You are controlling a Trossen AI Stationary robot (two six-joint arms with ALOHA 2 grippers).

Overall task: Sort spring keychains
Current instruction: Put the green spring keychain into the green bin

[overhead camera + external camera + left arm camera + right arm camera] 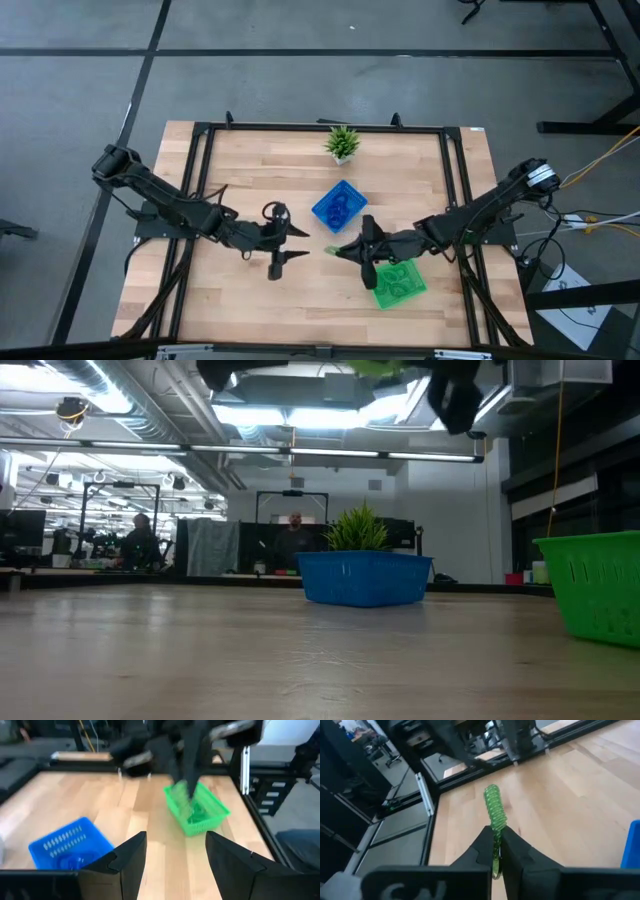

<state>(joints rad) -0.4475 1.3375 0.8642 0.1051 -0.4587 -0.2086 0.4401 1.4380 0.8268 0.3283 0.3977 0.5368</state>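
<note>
Right wrist view shows the right gripper (496,851) clamped tight on a green spring keychain (494,812); the coil pokes out past the fingertips, a slim, bright green ribbed spiral held above the bare wooden table (570,790); the left gripper (281,246) hangs nearby with fingers spread wide, holding nothing.

You are looking at a pale wooden table (250,300) with a smooth matt finish; the green tray (197,810) and blue tray (65,842) are showing perforated plastic walls, and the green spring keychain (494,812) is looking like glossy coiled plastic.
</note>
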